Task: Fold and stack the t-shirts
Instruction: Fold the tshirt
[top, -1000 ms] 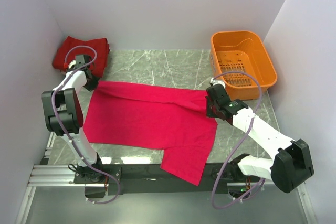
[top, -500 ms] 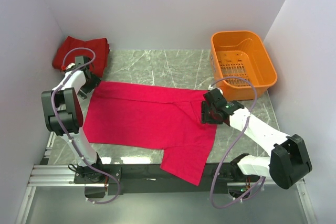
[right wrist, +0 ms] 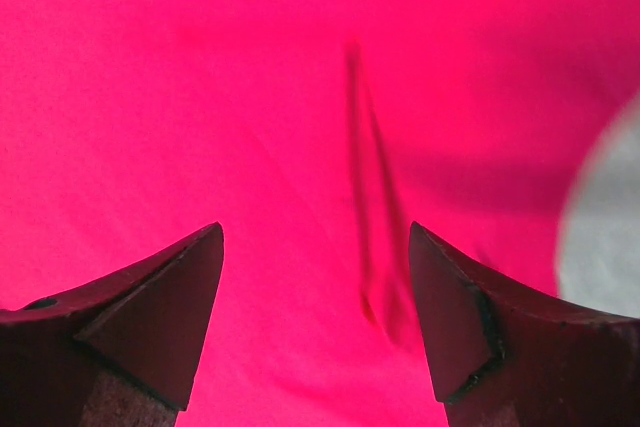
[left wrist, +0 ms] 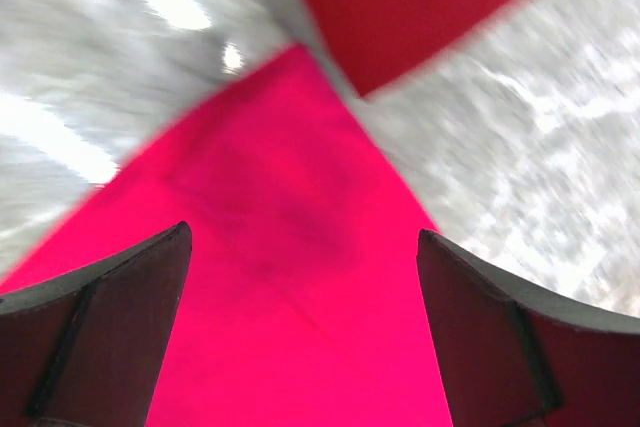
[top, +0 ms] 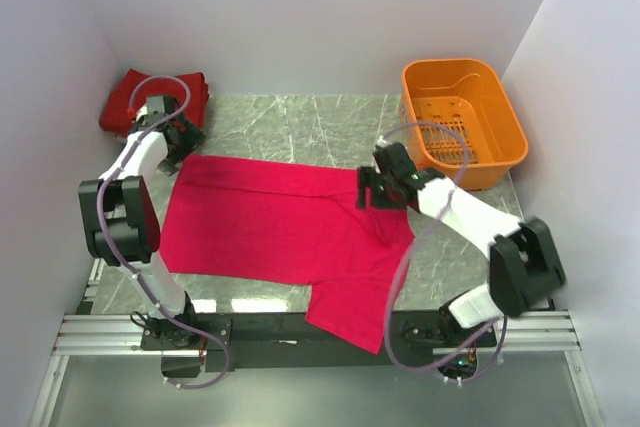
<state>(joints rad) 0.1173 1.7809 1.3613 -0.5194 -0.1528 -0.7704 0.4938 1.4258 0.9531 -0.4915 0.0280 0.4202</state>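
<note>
Near flap: part of the crimson t-shirt [top: 280,222] drapes over the near edge of the worktop [top: 300,127], right of the middle.
Crimson t-shirt: spread flat across the middle of the worktop, from near the left edge to right of centre. The right wrist view shows a narrow crease [right wrist: 365,197] in the cloth.
Right gripper [top: 370,190]: over the right part of the crimson t-shirt. Its fingers [right wrist: 150,317] are spread wide and grip nothing. Whether the tips touch the cloth cannot be told.
Left gripper [top: 175,147]: at the shirt's far left corner. Its fingers [left wrist: 110,297] are wide apart and hold nothing, with the pointed corner of crimson cloth lying below the gap.
Dark red t-shirts [top: 150,97]: a folded pile in the far left corner, just beyond the left gripper. The crimson corner appears to meet its edge.
Orange basket [top: 505,117]: in the far right corner, apart from the shirt.
</note>
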